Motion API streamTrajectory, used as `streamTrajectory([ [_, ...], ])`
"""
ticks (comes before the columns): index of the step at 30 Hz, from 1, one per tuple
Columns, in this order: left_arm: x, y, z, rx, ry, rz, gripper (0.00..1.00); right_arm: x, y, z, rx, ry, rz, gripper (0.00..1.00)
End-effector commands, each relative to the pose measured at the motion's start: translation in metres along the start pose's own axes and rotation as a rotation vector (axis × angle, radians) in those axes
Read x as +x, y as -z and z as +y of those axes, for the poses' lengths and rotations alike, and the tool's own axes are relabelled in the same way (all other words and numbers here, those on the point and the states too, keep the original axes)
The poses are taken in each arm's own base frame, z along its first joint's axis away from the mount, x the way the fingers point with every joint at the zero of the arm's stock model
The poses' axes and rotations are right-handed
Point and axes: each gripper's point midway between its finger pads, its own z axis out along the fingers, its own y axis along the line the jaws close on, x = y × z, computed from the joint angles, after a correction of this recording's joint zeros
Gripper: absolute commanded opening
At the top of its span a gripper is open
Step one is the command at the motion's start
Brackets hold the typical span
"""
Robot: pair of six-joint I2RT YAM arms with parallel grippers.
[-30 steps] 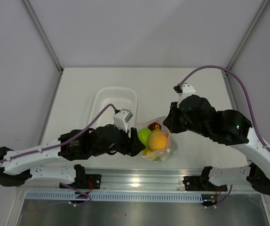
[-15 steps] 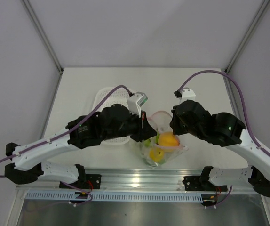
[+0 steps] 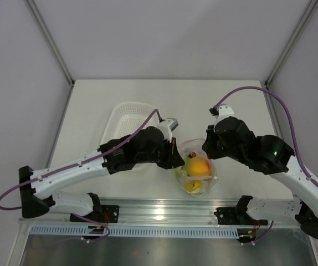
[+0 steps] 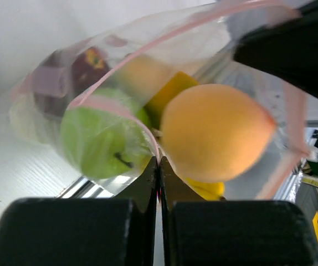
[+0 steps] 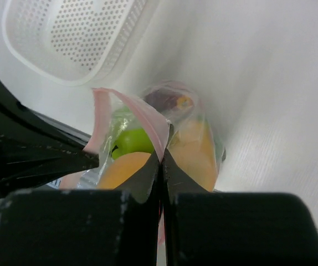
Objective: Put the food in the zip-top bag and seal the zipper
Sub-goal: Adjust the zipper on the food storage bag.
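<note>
Zip-top bag (image 3: 196, 169) hangs between the two arms near the front edge of the counter (image 3: 92, 100), mouth up, with all the visible food inside; whether its bottom rests on the counter cannot be told. At far left a white perforated basket (image 3: 132, 117) sits on the counter, partly under the left arm. The left fingers (image 4: 158, 166) are pressed together, pinching the pink zipper (image 4: 112, 69) at the bag's left side. Inside, the left wrist view shows a dark red apple (image 4: 87, 64), a lime-green fruit (image 4: 101, 141) and an orange fruit (image 4: 214, 133), and a yellow fruit (image 3: 193, 185) lies lowest. The right fingers (image 5: 162, 160) are likewise pressed together on the pink strip at the bag's right side. Between the two pinches the mouth gapes unsealed.
</note>
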Motion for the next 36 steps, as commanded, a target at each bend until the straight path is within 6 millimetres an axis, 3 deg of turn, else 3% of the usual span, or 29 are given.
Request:
streamTrajectory([
  [1, -0.039, 0.051, -0.042, 0.15, -0.023, -0.16, 0.0, -0.032, 0.023, 0.015, -0.094, -0.013, -0.107, 0.0],
  [4, -0.042, 0.048, -0.035, 0.116, -0.032, -0.175, 0.01, -0.028, 0.015, 0.015, -0.101, -0.002, -0.087, 0.0],
  [7, -0.049, 0.042, -0.041, 0.123, -0.025, -0.171, 0.01, -0.024, 0.003, 0.009, -0.067, 0.0, -0.063, 0.0],
  [9, -0.057, 0.047, -0.059, 0.195, -0.026, -0.19, 0.01, -0.03, 0.004, 0.011, -0.09, 0.005, -0.08, 0.0],
  [16, -0.072, 0.041, -0.063, 0.184, 0.038, -0.219, 0.01, -0.042, -0.009, 0.006, -0.116, 0.004, -0.096, 0.0],
  [23, -0.082, 0.052, -0.054, 0.151, 0.039, -0.283, 0.01, -0.056, -0.012, 0.013, -0.162, -0.028, -0.129, 0.0],
  [27, -0.081, 0.03, -0.029, 0.085, 0.046, -0.234, 0.01, -0.058, -0.022, 0.003, -0.132, -0.034, -0.119, 0.0],
  [29, -0.073, 0.035, -0.036, 0.129, 0.046, -0.195, 0.01, -0.059, -0.02, -0.002, -0.112, -0.04, -0.099, 0.0],
  [30, -0.075, 0.053, -0.051, 0.188, 0.033, -0.226, 0.01, -0.062, -0.016, -0.001, -0.117, -0.038, -0.105, 0.0],
  [33, -0.079, 0.072, -0.061, 0.229, 0.022, -0.293, 0.01, -0.073, 0.005, 0.003, -0.154, -0.038, -0.164, 0.0],
  [34, -0.087, 0.077, -0.057, 0.209, 0.03, -0.343, 0.01, -0.075, 0.006, 0.002, -0.154, -0.035, -0.176, 0.0],
  [36, -0.086, 0.066, -0.04, 0.151, 0.045, -0.336, 0.01, -0.074, -0.004, 0.0, -0.164, -0.027, -0.158, 0.0],
])
